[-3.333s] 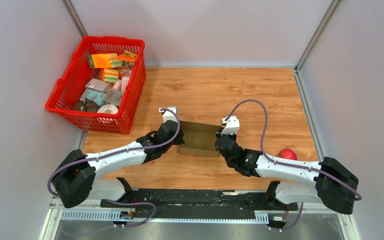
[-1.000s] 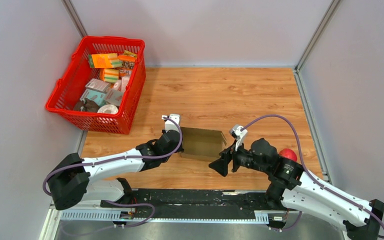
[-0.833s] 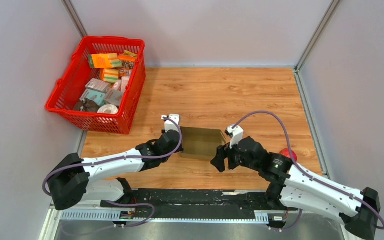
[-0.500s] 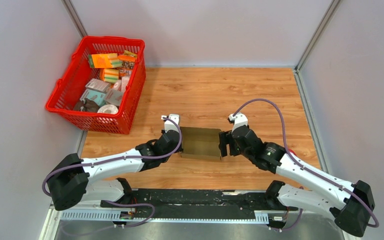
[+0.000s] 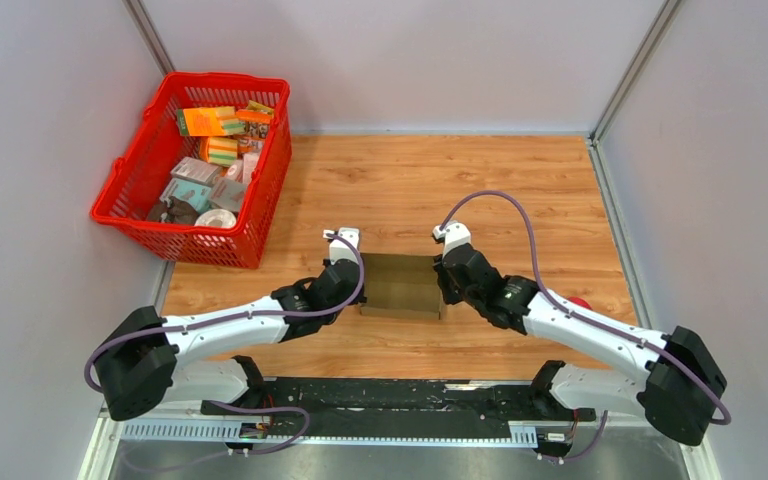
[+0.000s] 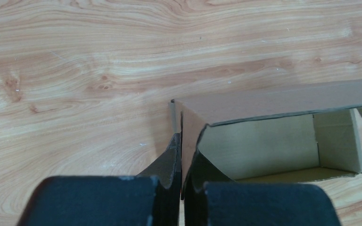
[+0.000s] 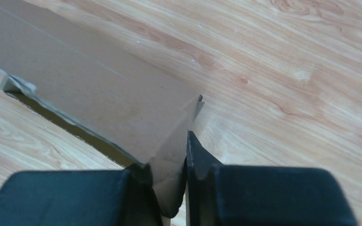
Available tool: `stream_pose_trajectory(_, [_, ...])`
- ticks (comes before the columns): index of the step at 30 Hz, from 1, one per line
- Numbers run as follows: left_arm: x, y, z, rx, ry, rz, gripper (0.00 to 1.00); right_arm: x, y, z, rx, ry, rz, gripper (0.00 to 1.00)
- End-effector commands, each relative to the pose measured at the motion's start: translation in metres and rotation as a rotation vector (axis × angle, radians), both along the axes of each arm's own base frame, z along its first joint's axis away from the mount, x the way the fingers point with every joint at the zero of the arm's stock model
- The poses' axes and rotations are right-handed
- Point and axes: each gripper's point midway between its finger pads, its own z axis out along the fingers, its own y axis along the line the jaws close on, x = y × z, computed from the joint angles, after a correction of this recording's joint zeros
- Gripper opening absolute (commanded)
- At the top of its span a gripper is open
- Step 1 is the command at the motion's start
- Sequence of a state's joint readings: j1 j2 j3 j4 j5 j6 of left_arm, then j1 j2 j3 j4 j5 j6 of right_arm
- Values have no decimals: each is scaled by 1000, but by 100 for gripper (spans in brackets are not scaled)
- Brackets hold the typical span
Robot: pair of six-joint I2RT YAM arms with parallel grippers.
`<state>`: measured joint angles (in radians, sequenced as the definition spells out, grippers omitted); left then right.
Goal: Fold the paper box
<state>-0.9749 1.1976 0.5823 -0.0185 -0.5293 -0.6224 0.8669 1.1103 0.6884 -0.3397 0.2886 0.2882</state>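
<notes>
A red plastic mesh basket (image 5: 210, 243) is sitting far left on the wood-grain surface (image 5: 460, 180), which grey walls are enclosing. At centre, the paper box (image 5: 400, 285) is lying with its long axis running left to right, plain matte brown cardboard, oblong, its hollow showing. The left pincer (image 5: 355, 290) is clamping its left end wall; the right pincer (image 5: 443, 280) is pinching its right end flap.

paper box (image 5: 398, 285) mid-table, between left tool (image 5: 358, 284) and right tool (image 5: 443, 281) | basket (image 5: 228, 77) far-left | round thing (image 5: 580, 302), perhaps ball, right
</notes>
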Motion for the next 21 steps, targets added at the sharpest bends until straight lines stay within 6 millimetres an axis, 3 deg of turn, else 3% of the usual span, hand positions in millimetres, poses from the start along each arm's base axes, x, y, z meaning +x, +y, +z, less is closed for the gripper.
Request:
stream_pose_trajectory(1, [7,-12,15,-30,-23,-6,0,25,16,30,119,-66,-104,6])
stream_pose_trajectory(5, [15,-19,23,-49,-31,17,0,40,14,39,166,-123,-207,1])
stream_pose_trajectory(12, [32,-27,37,-81,-70,87,0,60,9,40,200,-171,-345,0])
stream_pose_trajectory(19, [39,-30,23,-77,-60,137,0,70,10,30,233,-225,-383,0])
stream_pose_trajectory(21, [39,-30,14,-66,-64,131,0,67,8,17,220,-225,-365,0])
